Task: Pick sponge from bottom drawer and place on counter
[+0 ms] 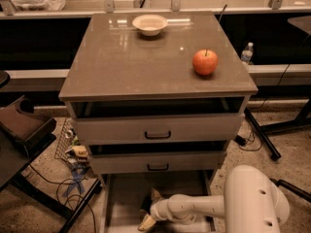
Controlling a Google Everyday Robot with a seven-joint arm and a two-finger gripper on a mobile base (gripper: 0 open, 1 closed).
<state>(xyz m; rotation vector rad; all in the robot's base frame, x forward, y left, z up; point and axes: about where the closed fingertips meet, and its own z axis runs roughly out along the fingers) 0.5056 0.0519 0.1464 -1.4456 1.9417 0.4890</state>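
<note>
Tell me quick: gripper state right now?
Gripper: down in the bottom drawer; fully open.

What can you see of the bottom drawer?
The bottom drawer is pulled out near the floor, under two upper drawers with black handles. It looks like a shallow grey tray with a flat, plain floor and thin side walls. The robot's claw reaches in from the right, low over that floor.

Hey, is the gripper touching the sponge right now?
Cannot tell. The camera view shows the gripper down in the bottom drawer, but shadow there hides any contact or gap.
</note>
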